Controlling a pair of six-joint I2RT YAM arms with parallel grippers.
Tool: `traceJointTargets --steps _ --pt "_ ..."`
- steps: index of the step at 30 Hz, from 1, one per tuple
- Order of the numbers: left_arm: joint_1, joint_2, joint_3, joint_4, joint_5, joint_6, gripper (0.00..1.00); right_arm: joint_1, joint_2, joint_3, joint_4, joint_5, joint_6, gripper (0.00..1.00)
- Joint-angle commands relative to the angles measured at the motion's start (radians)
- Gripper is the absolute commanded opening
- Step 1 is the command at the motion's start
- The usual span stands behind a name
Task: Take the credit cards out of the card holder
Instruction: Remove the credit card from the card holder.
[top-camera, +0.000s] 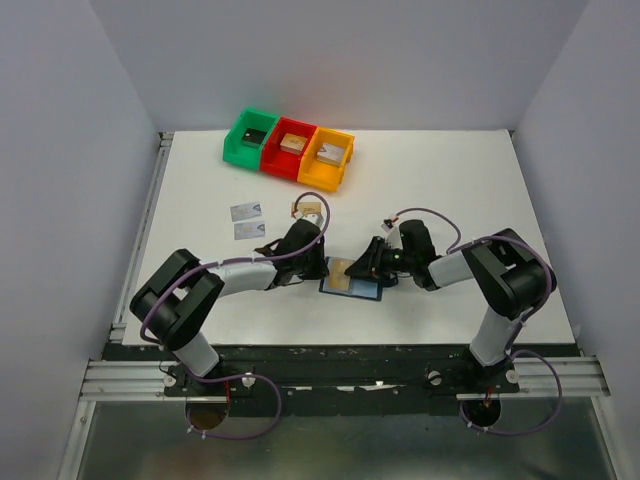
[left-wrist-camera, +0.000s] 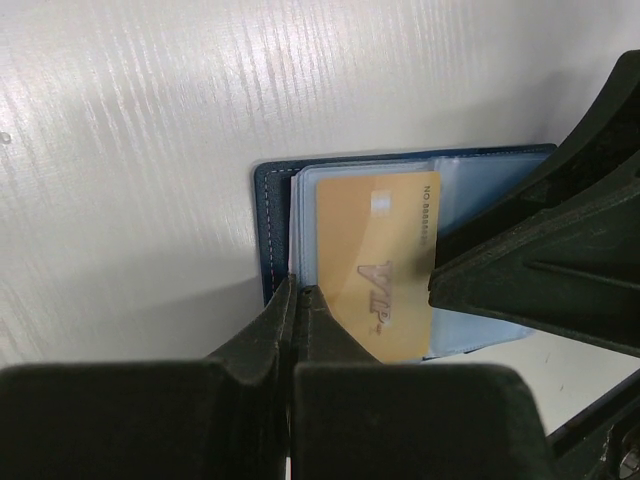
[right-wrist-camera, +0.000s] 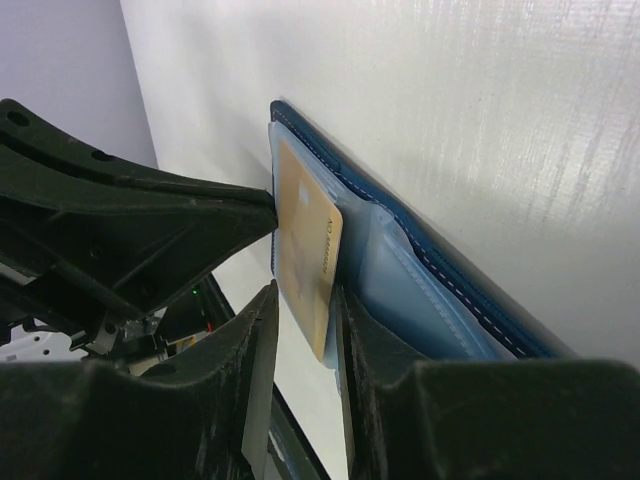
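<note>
**A:** Where's your left gripper?
**B:** Closed, with its tips on the edge of the card holder.
**A:** And the gold card?
**B:** Partly out of the holder, long edge facing your right gripper, which is part open around it. Pull that way.

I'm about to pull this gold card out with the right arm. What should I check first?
1. Left gripper pinning the card holder: ok, fingers closed on its edge.
2. Gold VIP card between the right gripper fingers: ok.
3. Firm pinch on that card: no, the fingers are part open.
4. Card free of its pocket: cannot tell, its lower end is hidden.
5. Earlier cards out of the way: ok, two silver cards and a tan card lie apart from the holder on the table.
</note>
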Motion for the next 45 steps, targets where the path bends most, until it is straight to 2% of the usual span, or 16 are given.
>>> traceJointTargets --steps 1,7,12,16,19,23,45 --pt "-0.008 -0.025 -0.031 -0.035 -0.014 -0.014 0.00 0.012 0.035 -0.026 0.125 -0.027 0.054 0.36" --pt "-0.008 -0.069 -0.048 -0.046 -0.048 -0.014 0.00 0.010 0.034 -0.029 0.160 -0.021 0.078 0.36" --pt "-0.006 -0.094 -0.056 -0.052 -0.052 -0.014 0.08 0.010 0.038 -0.019 0.157 -0.029 0.078 0.36" --pt "-0.009 -0.091 -0.057 -0.051 -0.054 -0.014 0.09 0.012 0.043 -0.013 0.151 -0.035 0.075 0.36" --pt "-0.008 -0.075 -0.050 -0.054 -0.052 -0.011 0.08 0.010 0.051 -0.009 0.146 -0.044 0.071 0.36" --pt "-0.008 -0.048 -0.036 -0.051 -0.036 -0.008 0.00 0.012 0.074 0.001 0.157 -0.072 0.075 0.36" --pt "-0.009 0.020 -0.019 -0.003 0.044 -0.002 0.00 0.018 0.133 0.022 0.309 -0.119 0.147 0.36"
